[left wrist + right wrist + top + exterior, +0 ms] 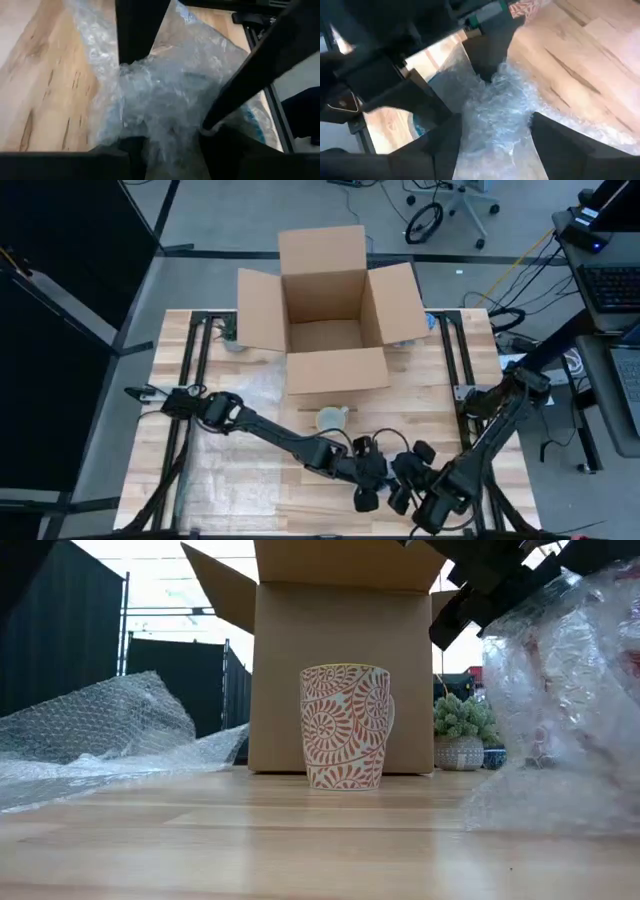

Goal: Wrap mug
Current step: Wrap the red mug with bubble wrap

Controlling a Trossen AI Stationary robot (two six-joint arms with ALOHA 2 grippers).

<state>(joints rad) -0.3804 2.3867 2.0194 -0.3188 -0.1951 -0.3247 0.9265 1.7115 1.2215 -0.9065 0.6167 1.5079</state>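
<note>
The small cream ceramic mug with the red-orange swirl pattern (346, 727) stands upright on the pale wooden tabletop (300, 500), just in front of the big brown cardboard box (330, 315) with its flaps open. Nothing is touching it, and no wrap is around it yet.

Both arms are bunched together at the near edge of the tabletop, on the side of the mug away from the box. The left hand (368, 498) and the right hand (400, 498) sit almost side by side, each pinching a gathered bunch of the clear plastic bubble-wrap sheet (165, 105). In the wrist views the wrap is crumpled between each hand's dark fingers, so I'd say both are pressed together on it. From table height the held wrap stands on the tabletop at one side, around another item, well clear of the mug, while a separate sheet lies spread on the tabletop over towards the left arm's side.

What the next move turns on, to my eye: the mug lies between the two hands and the box, a little to the left-arm side, so the left hand is slightly nearer. The held wrap is already around another item and need not go over the standing mug, whose long axis is vertical. It could tip if the sheet drags across its rim.
</note>
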